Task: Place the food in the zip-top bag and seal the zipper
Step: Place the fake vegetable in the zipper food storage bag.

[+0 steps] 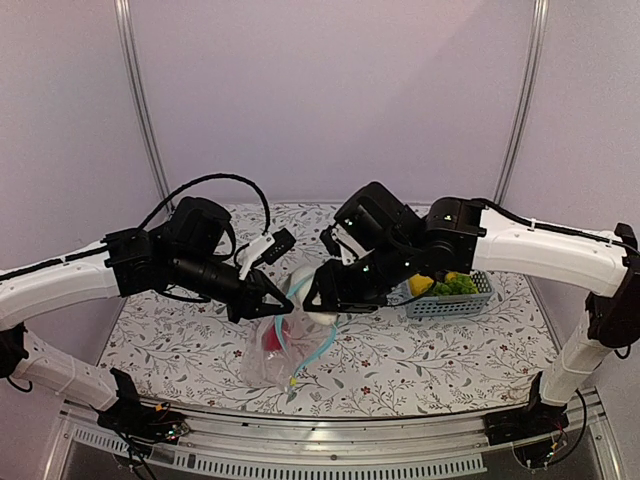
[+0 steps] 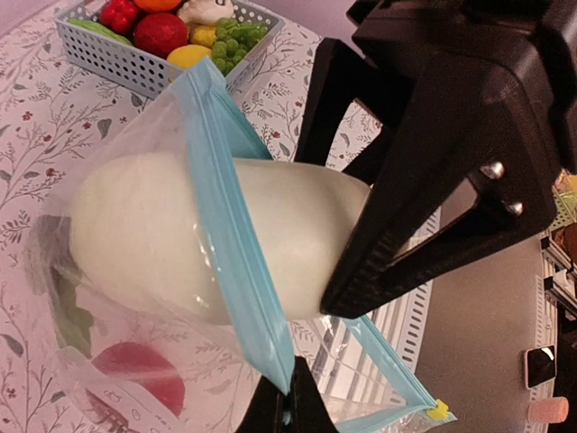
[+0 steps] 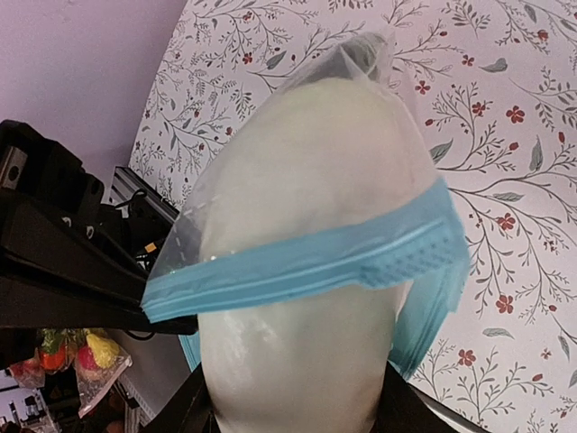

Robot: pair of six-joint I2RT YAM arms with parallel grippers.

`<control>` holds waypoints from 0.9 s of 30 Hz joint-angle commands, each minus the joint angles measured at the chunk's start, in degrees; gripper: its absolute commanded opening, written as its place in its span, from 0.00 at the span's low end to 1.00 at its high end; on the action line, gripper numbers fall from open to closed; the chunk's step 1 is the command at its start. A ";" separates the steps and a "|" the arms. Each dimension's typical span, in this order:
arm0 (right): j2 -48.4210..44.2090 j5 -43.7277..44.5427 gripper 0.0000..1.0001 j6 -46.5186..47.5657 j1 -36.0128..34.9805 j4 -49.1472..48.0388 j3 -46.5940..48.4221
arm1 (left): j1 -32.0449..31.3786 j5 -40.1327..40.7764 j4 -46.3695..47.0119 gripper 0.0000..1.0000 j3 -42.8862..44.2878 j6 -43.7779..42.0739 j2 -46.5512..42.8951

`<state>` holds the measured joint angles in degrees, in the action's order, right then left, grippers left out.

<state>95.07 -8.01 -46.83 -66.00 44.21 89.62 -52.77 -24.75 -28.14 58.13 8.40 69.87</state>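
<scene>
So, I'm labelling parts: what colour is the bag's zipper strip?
Light blue zipper, running across the white radish; clearest in the right wrist view.

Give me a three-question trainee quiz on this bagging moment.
1. True or false: the white oblong toy radish lies wholly inside the crinkly clear plastic bag.
2. What does the left gripper pinch? A) the radish B) the bag's light blue zipper strip C) nothing
3. Fill in: the remaining toy food sits in the light blue plastic mesh ____.
Key: 1 false, it is only partway through the mouth, gripped by the right gripper; 2 B; 3 basket.
</scene>
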 commanded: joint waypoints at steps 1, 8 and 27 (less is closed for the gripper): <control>2.30 9.51 0.38 -2.10 -1.74 -4.14 0.46 | -0.75 -0.93 0.33 0.00 -0.99 -0.31 0.18; 3.83 20.15 0.40 -2.26 -4.56 -5.08 0.77 | -0.60 -0.91 0.62 0.00 -1.06 -0.10 0.05; 5.81 25.90 0.68 -1.64 -7.68 -5.31 0.40 | 3.61 -1.09 2.51 0.00 -1.61 1.88 -1.16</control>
<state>101.12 16.01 -48.86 -73.14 39.38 89.62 -50.22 -25.30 -26.39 57.04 9.74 69.23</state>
